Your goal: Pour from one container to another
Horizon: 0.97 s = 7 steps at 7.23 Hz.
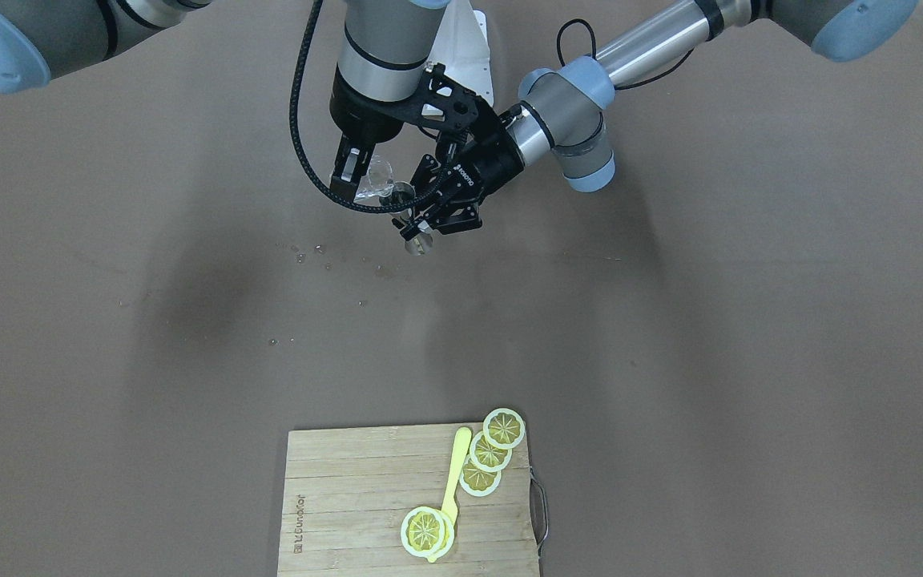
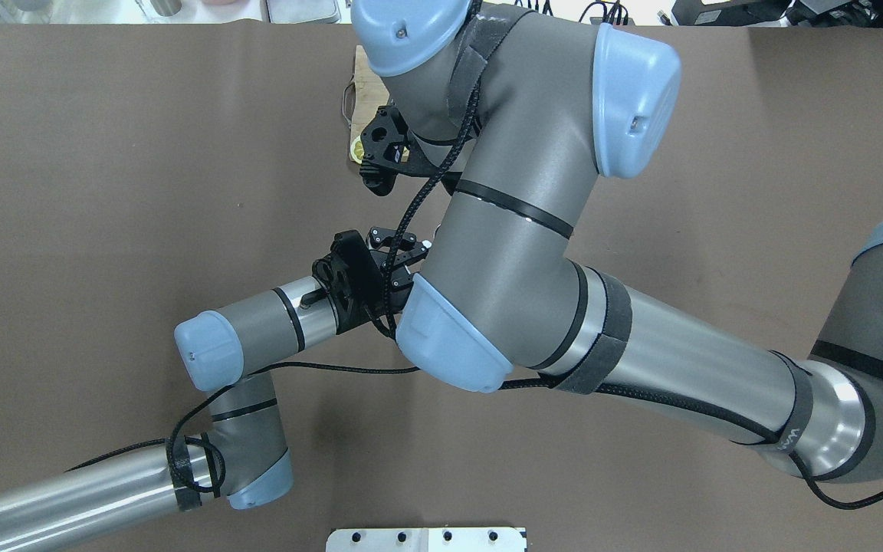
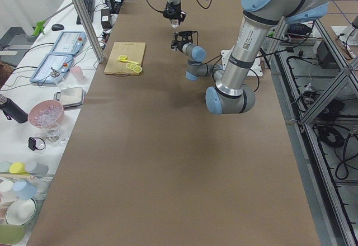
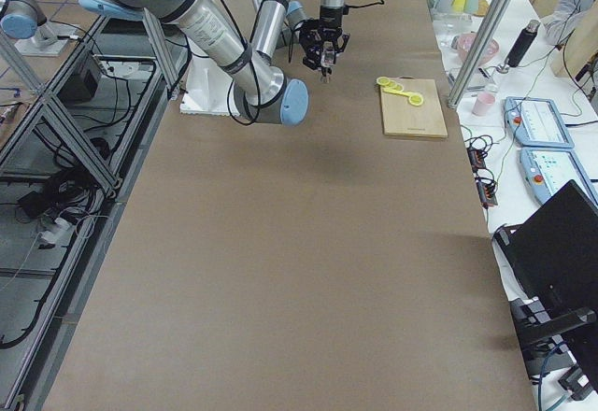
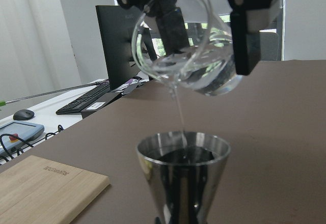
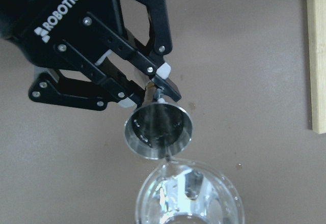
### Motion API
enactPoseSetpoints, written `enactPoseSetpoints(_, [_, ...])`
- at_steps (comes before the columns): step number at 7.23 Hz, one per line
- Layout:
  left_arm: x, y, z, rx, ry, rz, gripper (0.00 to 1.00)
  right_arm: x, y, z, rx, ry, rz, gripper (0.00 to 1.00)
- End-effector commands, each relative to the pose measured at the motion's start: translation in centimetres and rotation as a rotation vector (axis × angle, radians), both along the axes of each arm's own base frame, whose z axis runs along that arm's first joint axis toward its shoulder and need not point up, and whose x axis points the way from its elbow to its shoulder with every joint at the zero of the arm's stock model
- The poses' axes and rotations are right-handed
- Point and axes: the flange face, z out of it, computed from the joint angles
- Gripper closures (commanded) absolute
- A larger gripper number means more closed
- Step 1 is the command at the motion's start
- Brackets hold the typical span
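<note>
My right gripper (image 1: pixel 371 184) is shut on the clear glass cup (image 1: pixel 378 179) and holds it in the air, tilted with its lip down. In the left wrist view a thin stream of water runs from the glass cup (image 5: pixel 188 46) into the steel jigger (image 5: pixel 183 178) right below it. My left gripper (image 1: pixel 417 228) is shut on the jigger (image 1: pixel 418 239), also raised off the table. The right wrist view shows the left gripper (image 6: pixel 154 94) clamping the narrow waist, with the jigger (image 6: pixel 159 130) rim just beyond the cup (image 6: pixel 188 196). From overhead the right arm hides both vessels.
A wooden cutting board (image 1: pixel 349 513) with lemon slices (image 1: pixel 490 453) and a yellow spoon (image 1: pixel 453 477) lies at the table's operator side. Water drops (image 1: pixel 309 252) dot the brown table beside the grippers. A white mounting plate (image 1: pixel 469 48) sits at the robot's base.
</note>
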Motion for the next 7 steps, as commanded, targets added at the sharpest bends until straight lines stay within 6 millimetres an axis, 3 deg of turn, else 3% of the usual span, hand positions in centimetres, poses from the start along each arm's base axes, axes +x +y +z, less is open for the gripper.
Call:
enactPoseSetpoints(1, [0.0, 0.0, 0.0, -0.001, -0.002, 0.000, 1.00, 0.1, 0.0, -0.6, 0.003, -0.009, 0.000, 1.00])
enactPoseSetpoints(7, [0.1, 0.0, 0.0, -0.004, -0.011, 0.000, 1.00, 2.1, 0.3, -3.2, 0.019, -0.072, 0.007, 1.00])
